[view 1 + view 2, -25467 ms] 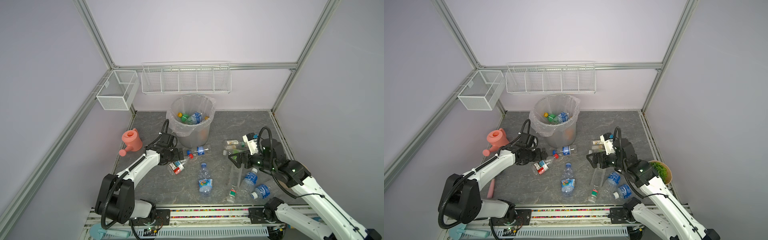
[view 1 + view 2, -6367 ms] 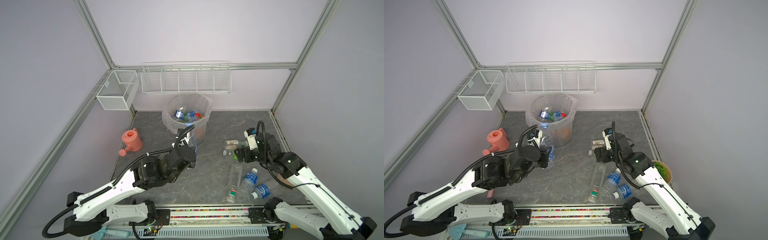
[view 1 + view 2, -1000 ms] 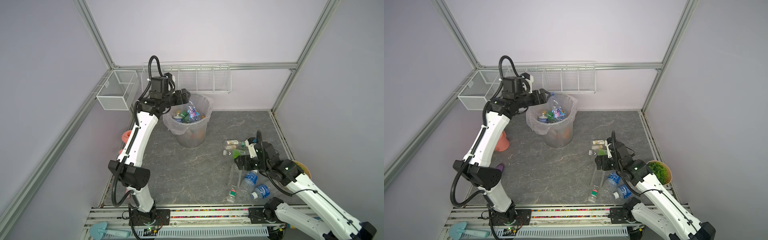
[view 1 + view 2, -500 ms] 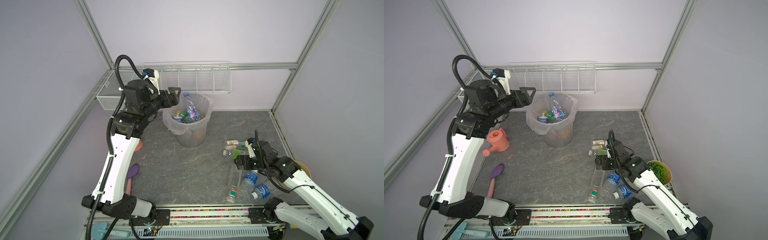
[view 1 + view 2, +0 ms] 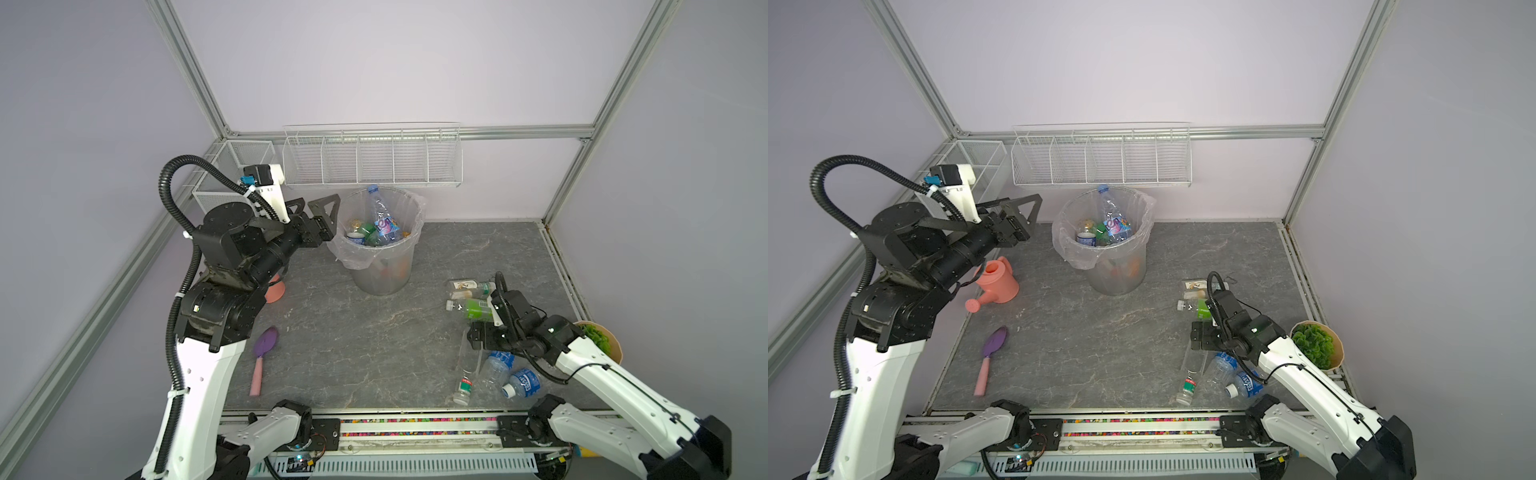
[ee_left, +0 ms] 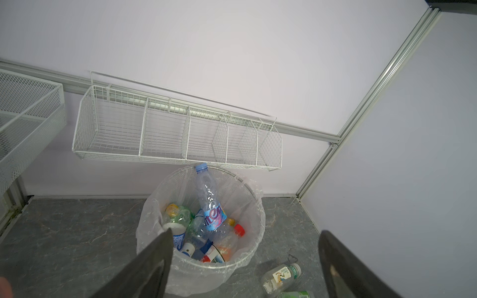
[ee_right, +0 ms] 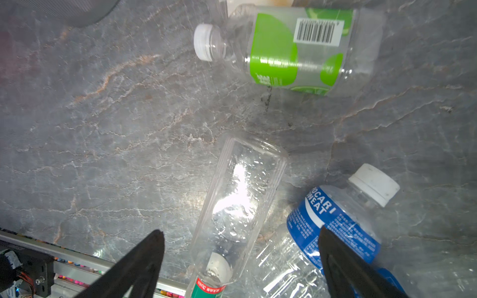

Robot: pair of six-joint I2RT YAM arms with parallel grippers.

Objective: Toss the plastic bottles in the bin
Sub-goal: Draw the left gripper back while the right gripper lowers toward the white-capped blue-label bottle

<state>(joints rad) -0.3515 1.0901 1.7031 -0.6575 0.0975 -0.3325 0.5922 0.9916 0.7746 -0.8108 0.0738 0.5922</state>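
**Left jaws:** spread wide, nothing between them. Held high just beside the rim of the bin (image 5: 380, 274), left of centre in both top views.

**Right jaws:** spread wide, gripping nothing. Low over the bench (image 5: 365, 332) at lower right, one to each side of a lying clear bottle (image 7: 242, 196). I see neither touching it.

**Beside that bottle:** a Pocari Sweat bottle (image 7: 335, 219) with a white cap, lying just next to it. A green-labelled bottle (image 7: 284, 49) lies a little apart, and past it a white-labelled bottle (image 5: 465, 285).

**Bin:** stands at upper centre, under the wire basket (image 5: 374, 158), and is lined with a clear bag. It holds several bottles. A tall blue-capped bottle (image 6: 210, 196) leans on the far rim, neck sticking out.

**Other stock:**
- pink watering can (image 5: 996, 282), left
- purple trowel (image 5: 994, 345), lower left
- potted green plant (image 5: 1312, 345), right edge
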